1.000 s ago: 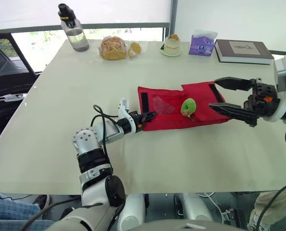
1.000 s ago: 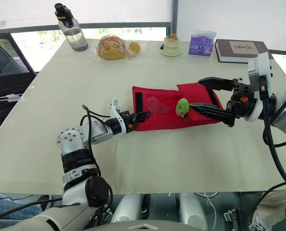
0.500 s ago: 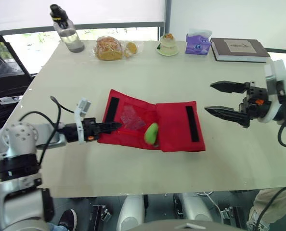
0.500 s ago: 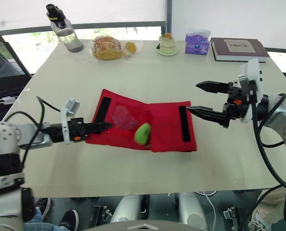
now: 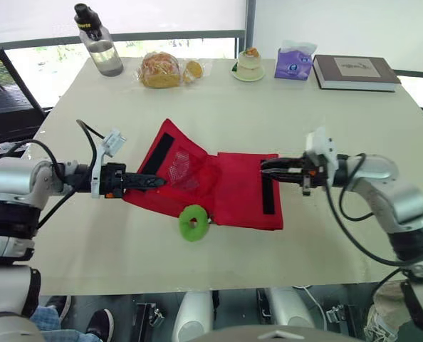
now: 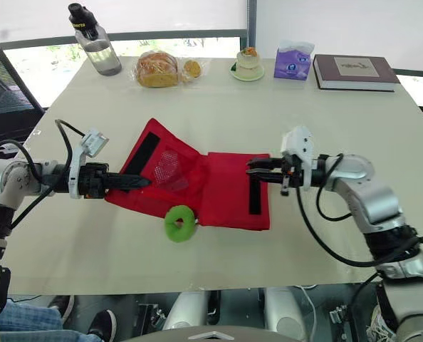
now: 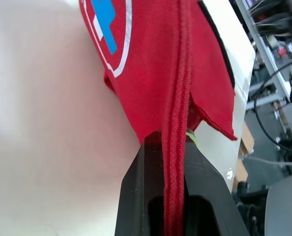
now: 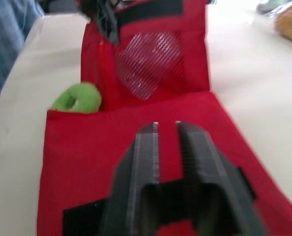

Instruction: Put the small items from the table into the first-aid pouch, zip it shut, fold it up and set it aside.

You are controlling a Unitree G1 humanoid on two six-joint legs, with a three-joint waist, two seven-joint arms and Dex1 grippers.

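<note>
1 open red first-aid pouch (image 5: 229, 189): left gripper (image 5: 157, 182) pinches its left edge, right gripper (image 5: 264, 166) closing over its right flap. 1 green ring (image 5: 193, 222) touches its near edge.

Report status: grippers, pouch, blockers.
Left gripper shut on pouch edge, that flap raised. Right gripper closing, over right flap. Green ring outside, on table at pouch's near edge. Nothing blocking.
</note>
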